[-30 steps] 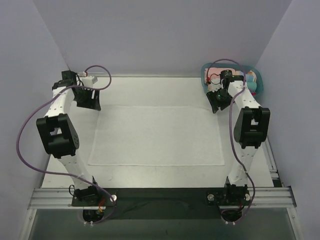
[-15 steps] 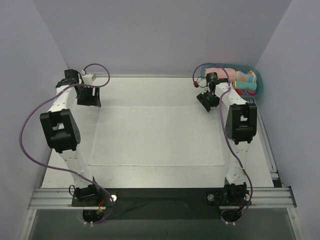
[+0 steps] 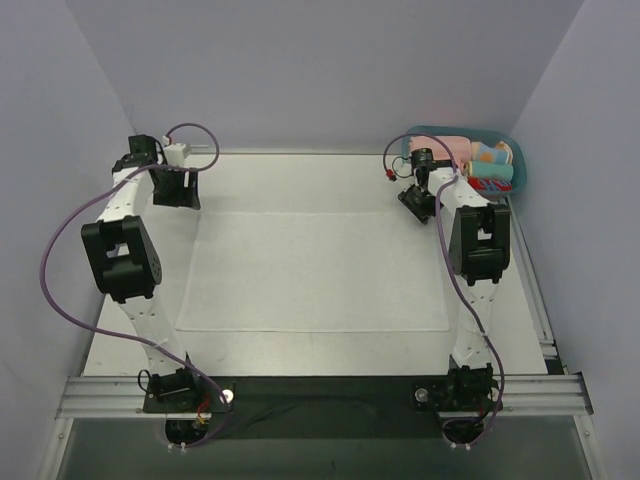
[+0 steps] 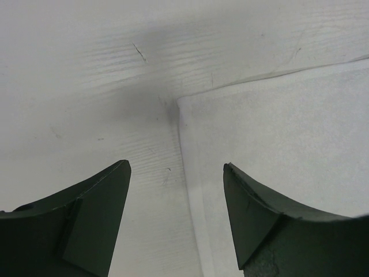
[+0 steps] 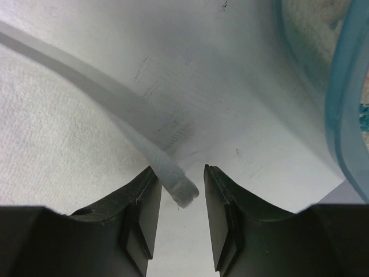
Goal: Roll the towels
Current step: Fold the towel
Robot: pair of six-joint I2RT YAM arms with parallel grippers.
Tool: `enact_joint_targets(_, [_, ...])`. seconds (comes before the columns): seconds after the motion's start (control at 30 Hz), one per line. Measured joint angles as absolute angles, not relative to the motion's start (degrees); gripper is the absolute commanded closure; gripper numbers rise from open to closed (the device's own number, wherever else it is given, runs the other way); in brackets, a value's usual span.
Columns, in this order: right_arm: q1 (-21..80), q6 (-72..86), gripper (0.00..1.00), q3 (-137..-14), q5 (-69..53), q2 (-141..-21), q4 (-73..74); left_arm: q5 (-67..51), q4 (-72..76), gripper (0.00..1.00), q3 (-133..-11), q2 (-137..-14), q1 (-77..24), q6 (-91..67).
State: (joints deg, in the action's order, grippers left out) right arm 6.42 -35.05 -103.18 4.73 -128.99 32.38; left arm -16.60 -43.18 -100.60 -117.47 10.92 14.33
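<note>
looking at the towel first: spread flat and white across the middle of the table, no roll started anywhere. got its far right corner curled up off the surface and sitting between the fingers of the right gripper, jaws set close with a sliver of gap on either side, so not pinching it as far as can be seen. got the left gripper hanging wide open over the far left corner, one finger above cloth, the other above bare table, holding nothing. also worth noting the blue basket just beside the right gripper. guessing at the risks: could catch only the very tip on the right and lose it on the first tug; could shove the left corner into a bunch if coming down off-centre; would probably end up with a skewed, cone-shaped roll if starting one side before the other; might also clip the basket rim when swinging out.
</note>
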Motion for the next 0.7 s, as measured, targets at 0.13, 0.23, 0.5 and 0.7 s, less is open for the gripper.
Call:
enact_joint_targets(0.13, [6.42,-36.05,0.71,-103.11,4.82,-128.99,32.29,-15.84,-42.92,0.24,-102.5,-119.85,10.61,14.33])
enact_joint_targets(0.23, [6.42,-36.51,0.85,-103.11,4.89,-128.99,32.25,-15.22,-42.87,0.25,-103.63,-121.58,10.15,14.39])
enact_joint_targets(0.5, [6.42,-37.1,1.0,-103.11,4.86,-128.97,32.25,-14.74,-42.96,0.25,-105.95,-124.2,8.84,14.7])
enact_joint_targets(0.7, [6.42,-37.63,1.0,-103.11,4.75,-128.73,32.25,-14.72,-42.85,0.32,-109.25,-126.37,8.71,15.07])
